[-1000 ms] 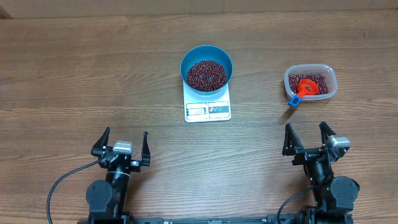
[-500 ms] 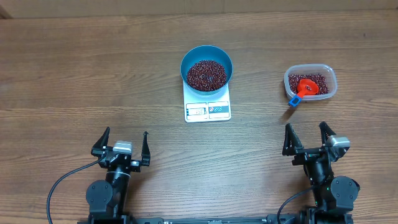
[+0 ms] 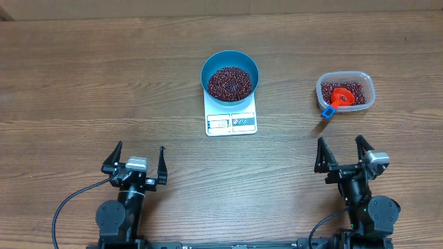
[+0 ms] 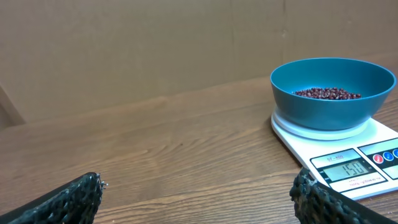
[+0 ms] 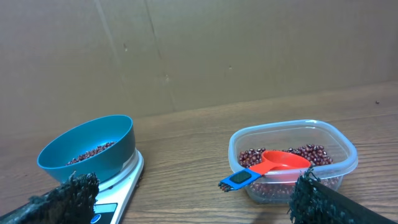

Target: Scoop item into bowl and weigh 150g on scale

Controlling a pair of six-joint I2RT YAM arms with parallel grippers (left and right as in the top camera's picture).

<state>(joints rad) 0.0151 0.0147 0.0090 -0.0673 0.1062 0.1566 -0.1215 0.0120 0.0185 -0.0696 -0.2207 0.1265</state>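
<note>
The blue bowl stands on the white scale at the table's middle, with dark red beans heaped inside it. In the left wrist view the bowl sits on the scale, whose display shows digits. More beans lie in a clear tub to the right. My left gripper is open near the front left, empty. At the front right my right gripper is open too, short of the tub, holding nothing.
A red scoop with a blue handle rests in the tub, its handle sticking out over the near rim. A brown cardboard wall stands behind the table.
</note>
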